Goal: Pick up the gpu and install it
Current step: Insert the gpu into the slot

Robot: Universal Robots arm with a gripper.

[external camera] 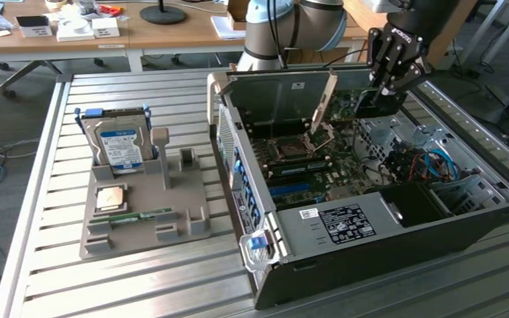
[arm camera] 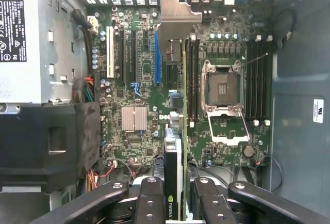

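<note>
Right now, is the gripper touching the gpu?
Touching. The wrist view shows the gpu edge-on between the fingers of the gripper, which press against both its faces and hold it above the motherboard.

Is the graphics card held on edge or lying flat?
On edge: the graphics card shows as a thin strip between the fingers, over the motherboard.

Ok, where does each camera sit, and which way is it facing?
Exterior view: off the arm, raised, looking down across the table into the open computer case; arm and pincer show.
Wrist view: on the wrist, looking past the pincer fingers straight at the motherboard.
Shared: the pincer shut on the gpu, the motherboard, the CPU socket.
</note>
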